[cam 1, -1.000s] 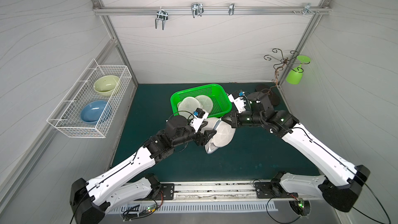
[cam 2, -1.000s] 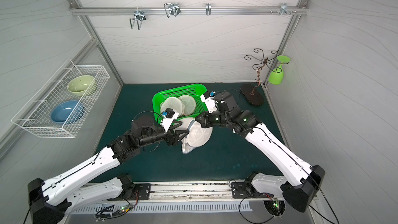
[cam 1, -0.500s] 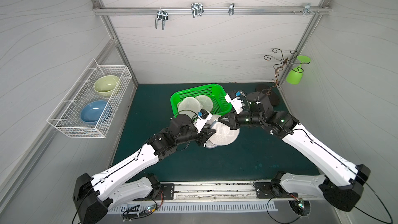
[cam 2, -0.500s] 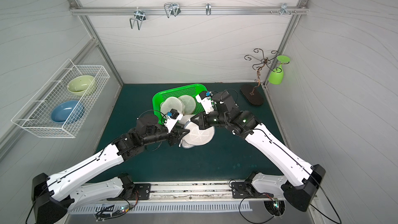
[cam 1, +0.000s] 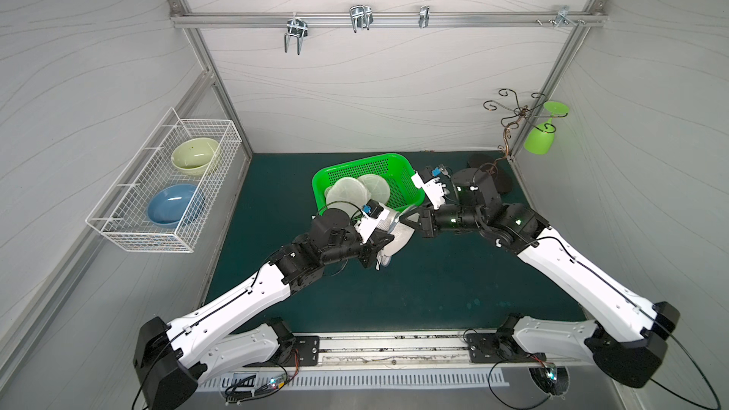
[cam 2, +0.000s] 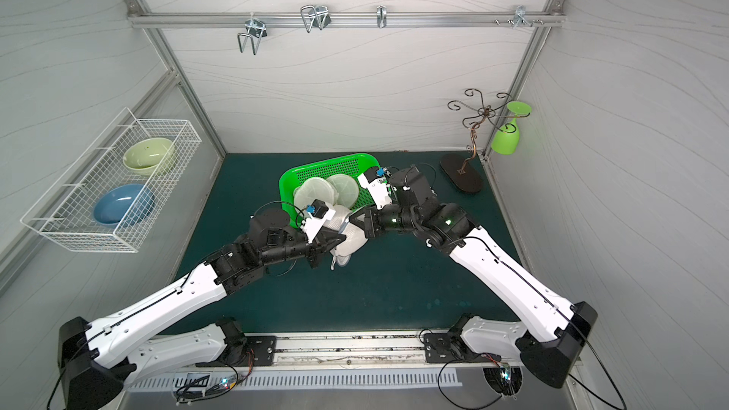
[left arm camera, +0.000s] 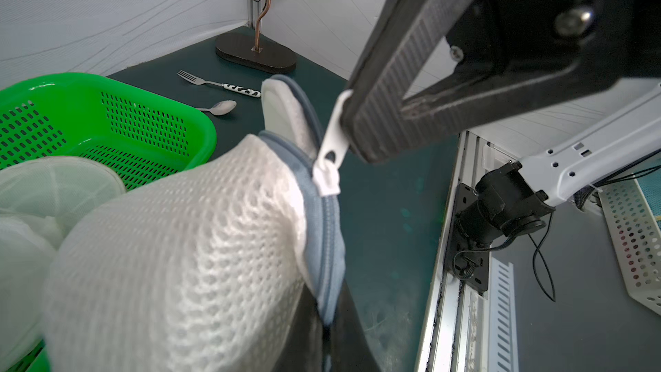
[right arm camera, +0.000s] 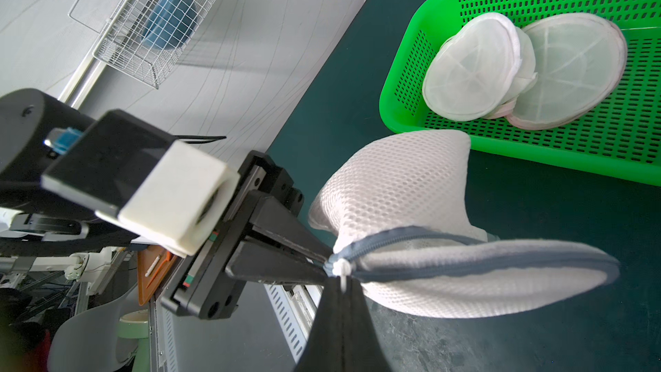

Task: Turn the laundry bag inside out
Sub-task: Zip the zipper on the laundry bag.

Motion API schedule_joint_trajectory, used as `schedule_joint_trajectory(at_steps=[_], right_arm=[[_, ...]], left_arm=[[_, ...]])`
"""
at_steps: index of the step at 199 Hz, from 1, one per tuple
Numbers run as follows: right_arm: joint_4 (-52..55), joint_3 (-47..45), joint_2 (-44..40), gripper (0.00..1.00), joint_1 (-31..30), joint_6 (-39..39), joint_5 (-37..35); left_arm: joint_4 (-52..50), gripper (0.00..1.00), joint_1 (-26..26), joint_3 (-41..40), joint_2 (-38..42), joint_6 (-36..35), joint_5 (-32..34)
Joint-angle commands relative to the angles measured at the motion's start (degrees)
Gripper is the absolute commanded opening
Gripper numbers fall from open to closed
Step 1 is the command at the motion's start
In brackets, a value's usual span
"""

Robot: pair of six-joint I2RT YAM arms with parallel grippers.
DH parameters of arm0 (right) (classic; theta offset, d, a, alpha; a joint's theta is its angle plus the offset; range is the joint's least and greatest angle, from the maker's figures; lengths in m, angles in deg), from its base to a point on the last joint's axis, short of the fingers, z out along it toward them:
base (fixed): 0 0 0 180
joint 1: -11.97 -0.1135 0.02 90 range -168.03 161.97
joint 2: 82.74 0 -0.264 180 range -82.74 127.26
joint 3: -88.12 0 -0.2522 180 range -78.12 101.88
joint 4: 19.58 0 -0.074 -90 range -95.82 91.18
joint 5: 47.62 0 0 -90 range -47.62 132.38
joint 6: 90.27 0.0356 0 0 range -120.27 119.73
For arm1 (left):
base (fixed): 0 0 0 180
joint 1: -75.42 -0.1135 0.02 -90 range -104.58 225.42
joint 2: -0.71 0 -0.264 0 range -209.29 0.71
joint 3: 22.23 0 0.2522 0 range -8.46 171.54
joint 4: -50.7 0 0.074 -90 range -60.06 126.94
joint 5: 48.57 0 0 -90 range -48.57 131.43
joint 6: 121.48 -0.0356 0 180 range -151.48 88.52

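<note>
Laundry bag [cam 1: 396, 236]: white mesh, probably soft, light and floppy. Held over the desk [cam 1: 434, 289], at 5 o'clock from the basket [cam 1: 355, 167]. Left fingers [right arm camera: 279, 266] pinch the grey zipper hem [left arm camera: 327, 230]; right fingers [left arm camera: 393, 76] pinch the zipper pull [left arm camera: 331, 144]. Firmest hold is likely the hem.

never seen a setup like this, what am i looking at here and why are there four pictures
It is a robot with a left arm and a right arm, each ending in a two-fingered gripper. Two pictures look down from one overhead camera pair, so they are nearly equal. The other two come from small cameras on the wrists.

On the dark mat stand a green basket holding round mesh discs and a metal stand with a green glass hanging on it. A fork and a spoon lie nearby. A wire rack on the side wall holds two bowls.

The arms hold a white mesh bag between them. The left gripper is shut on its zipper edge, and the right gripper pinches the white zipper pull.
</note>
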Motion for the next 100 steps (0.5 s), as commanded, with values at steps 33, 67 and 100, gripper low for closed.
schedule_joint_trajectory(at_steps=[33,67,100], right_arm=[[5.16,-0.95,-3.28,0.0,17.25,8.12,0.87],[6.04,-1.41,-4.15,0.0,21.73,7.17,4.6],[2.07,-1.24,-4.7,0.0,18.61,5.82,7.04]], left_arm=[[3.36,0.0,0.06,1.22,2.64,-1.39,-1.14],[4.98,0.0,0.06,0.24,3.18,-0.77,-1.05],[4.08,0.0,0.13,0.93,1.45,0.06,-1.03]])
